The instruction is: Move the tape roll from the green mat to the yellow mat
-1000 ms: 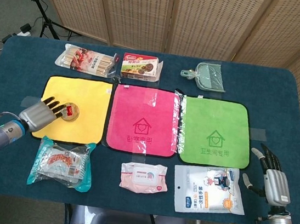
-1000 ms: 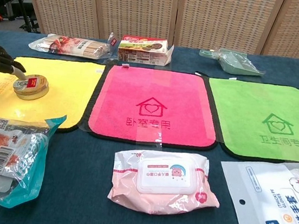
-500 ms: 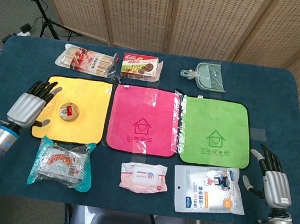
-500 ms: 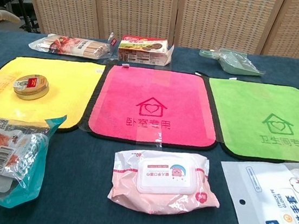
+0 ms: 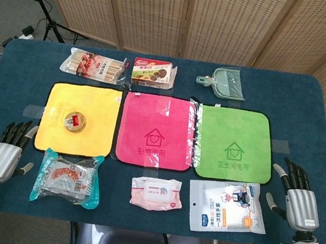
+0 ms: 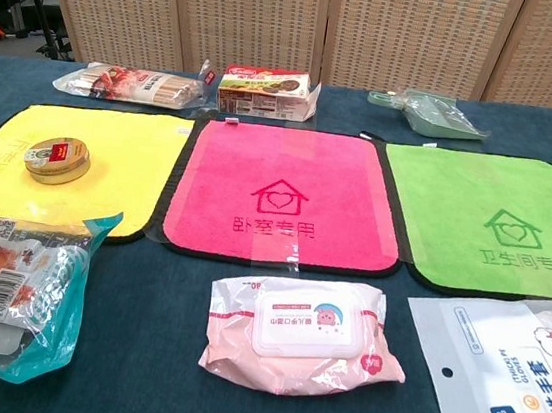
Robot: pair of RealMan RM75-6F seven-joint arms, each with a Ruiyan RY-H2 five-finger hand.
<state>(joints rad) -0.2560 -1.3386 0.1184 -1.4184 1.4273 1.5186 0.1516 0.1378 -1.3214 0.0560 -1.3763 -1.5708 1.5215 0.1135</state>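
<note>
The tape roll (image 5: pixel 75 121) (image 6: pixel 57 160), tan with a red label, lies flat on the yellow mat (image 5: pixel 101 114) (image 6: pixel 130 163), left of the mat's middle. Nothing lies on the green mat (image 5: pixel 230 144) (image 6: pixel 486 222). My left hand (image 5: pixel 3 155) hovers off the table's front left corner, fingers spread, holding nothing, well clear of the roll. At the front right corner my right hand (image 5: pixel 298 197) is likewise open and empty. The chest view shows neither hand.
A pink mat (image 5: pixel 156 130) lies between the other two. Along the back are a snack pack (image 5: pixel 95 65), a box (image 5: pixel 152 73) and a green dustpan (image 5: pixel 225 83). Along the front are a plastic food bag (image 5: pixel 67 177), a wipes pack (image 5: pixel 156 193) and a white pouch (image 5: pixel 227 206).
My left hand let go of the tape roll, lifted off the yellow mat and drew back to the front left corner. The roll stays where it was set down. The right hand shifted slightly.
</note>
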